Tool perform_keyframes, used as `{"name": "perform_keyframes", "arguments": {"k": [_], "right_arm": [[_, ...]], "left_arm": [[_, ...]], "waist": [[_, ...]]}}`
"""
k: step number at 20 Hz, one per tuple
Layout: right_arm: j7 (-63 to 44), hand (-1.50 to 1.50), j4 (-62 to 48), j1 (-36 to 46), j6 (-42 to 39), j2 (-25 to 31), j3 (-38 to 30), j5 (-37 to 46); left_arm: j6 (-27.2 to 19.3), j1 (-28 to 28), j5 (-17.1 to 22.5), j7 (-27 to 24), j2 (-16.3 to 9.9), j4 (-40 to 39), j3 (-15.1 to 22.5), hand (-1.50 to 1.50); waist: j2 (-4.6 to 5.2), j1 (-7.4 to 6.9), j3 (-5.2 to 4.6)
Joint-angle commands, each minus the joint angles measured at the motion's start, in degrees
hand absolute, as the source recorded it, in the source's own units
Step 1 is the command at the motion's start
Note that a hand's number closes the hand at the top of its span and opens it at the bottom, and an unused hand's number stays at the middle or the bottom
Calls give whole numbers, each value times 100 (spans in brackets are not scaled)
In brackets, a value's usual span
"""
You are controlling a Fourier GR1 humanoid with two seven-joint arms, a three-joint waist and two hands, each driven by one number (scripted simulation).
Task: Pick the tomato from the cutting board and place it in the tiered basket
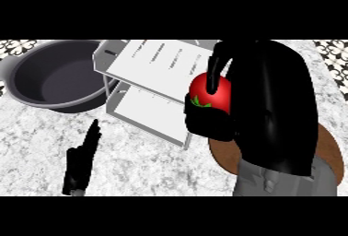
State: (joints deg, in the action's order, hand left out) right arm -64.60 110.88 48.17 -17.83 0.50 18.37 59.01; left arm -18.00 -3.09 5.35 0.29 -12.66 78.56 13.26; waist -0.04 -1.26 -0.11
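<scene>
A red tomato (212,91) with a green stalk sits in my right hand (272,101), whose fingers and thumb curl round it. The hand is raised close to the head view and fills the right side. It holds the tomato just right of the white tiered basket (153,69), near the basket's right edge. The brown round cutting board (228,154) lies below the hand and is mostly hidden by it. My left hand (83,159) rests at the lower left with straight fingers pointing up, holding nothing.
A dark grey pot (58,76) stands at the back left, touching the basket's left side. The counter top (136,156) is speckled grey stone. Patterned tiles show at the top corners.
</scene>
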Motion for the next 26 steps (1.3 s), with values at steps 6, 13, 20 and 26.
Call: {"name": "perform_keyframes", "arguments": {"k": [6, 13, 20, 26], "right_arm": [[-606, 150, -1751, 836, 638, -48, 30, -617], [493, 150, -3637, 1003, 1503, -49, -351, -486], [437, 150, -4655, 1121, 2927, -49, 122, -1013], [630, -150, -4375, 667, 4196, -49, 77, -2306]], "left_arm": [[-98, -203, -206, -144, 143, 25, 41, 0], [118, 45, -27, 156, 33, 119, -206, 0], [90, -61, -194, 195, 41, 285, -154, 0], [142, 132, -195, -106, 262, -213, -148, 0]], "waist": [[2, 18, 6], [29, 10, 8], [37, -82, 10], [54, -121, 9]]}}
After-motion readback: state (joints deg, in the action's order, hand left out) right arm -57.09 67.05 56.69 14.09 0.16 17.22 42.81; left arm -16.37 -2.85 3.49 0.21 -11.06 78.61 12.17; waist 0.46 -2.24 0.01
